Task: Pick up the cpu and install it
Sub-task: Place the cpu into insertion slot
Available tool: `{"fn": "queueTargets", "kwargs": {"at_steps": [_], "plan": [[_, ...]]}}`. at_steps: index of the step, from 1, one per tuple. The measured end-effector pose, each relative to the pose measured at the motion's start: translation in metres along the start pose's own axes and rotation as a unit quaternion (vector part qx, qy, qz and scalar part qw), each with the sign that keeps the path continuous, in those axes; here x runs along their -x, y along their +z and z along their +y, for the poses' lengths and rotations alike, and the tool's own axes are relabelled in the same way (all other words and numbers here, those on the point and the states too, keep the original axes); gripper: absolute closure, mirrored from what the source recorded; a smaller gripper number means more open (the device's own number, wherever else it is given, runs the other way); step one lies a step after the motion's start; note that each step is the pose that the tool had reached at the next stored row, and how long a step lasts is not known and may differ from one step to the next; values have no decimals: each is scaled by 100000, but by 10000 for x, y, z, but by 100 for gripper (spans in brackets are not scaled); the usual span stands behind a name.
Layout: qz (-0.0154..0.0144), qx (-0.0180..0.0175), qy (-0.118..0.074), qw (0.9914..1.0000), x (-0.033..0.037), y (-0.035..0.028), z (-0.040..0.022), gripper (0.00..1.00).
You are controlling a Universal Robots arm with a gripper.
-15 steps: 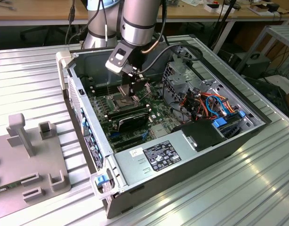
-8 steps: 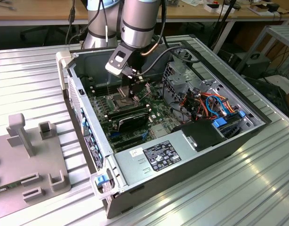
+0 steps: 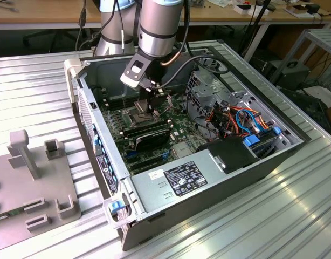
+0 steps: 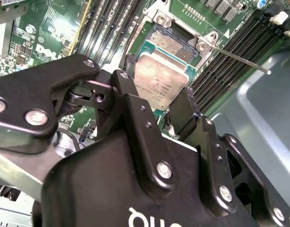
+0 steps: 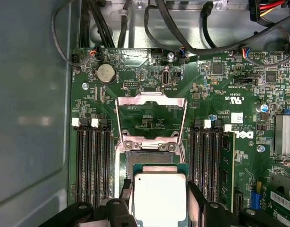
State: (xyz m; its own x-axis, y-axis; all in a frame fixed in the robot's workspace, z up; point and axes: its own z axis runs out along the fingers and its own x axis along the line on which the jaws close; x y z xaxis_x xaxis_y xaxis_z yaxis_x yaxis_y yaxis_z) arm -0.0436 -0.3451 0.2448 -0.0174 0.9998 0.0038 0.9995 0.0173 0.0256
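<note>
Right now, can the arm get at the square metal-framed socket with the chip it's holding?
Probably yes: the jaws hold the thin grey square cpu just above the square metal-framed socket, its hinged metal frame stands swung open, and nothing lies between.

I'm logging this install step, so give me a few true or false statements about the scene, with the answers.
1. The fingers hold the cpu by two opposite edges. True.
2. The socket's metal frame is shut. False: it is swung open, leaving the socket uncovered.
3. The cpu lies on the table outside the case. False: it is held at the socket, inside the case.
4. A round coin battery sits on the motherboard. True.
</note>
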Motion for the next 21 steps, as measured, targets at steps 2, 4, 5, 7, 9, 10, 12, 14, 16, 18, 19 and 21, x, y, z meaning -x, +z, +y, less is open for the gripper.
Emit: {"fn": "queueTargets", "kwargs": {"at_steps": [2,4,5,7,9,10,12,14,16,18,19,21], "plan": [[5,4,30,100000,0,9,0,45],[6,2,76,100000,-1,18,0,45],[1,3,139,100000,-5,24,-1,45],[2,6,233,100000,-22,33,-1,45],[5,5,324,99999,-45,41,0,45],[5,6,391,99999,-62,48,0,45],[1,6,502,99999,-68,76,0,45],[-5,4,604,99998,-70,118,0,45],[-5,6,687,99998,-70,155,0,45],[-11,2,699,99998,-69,167,1,45],[-15,1,696,99998,-69,167,1,45],[7,12,697,99998,-70,173,1,45]]}}
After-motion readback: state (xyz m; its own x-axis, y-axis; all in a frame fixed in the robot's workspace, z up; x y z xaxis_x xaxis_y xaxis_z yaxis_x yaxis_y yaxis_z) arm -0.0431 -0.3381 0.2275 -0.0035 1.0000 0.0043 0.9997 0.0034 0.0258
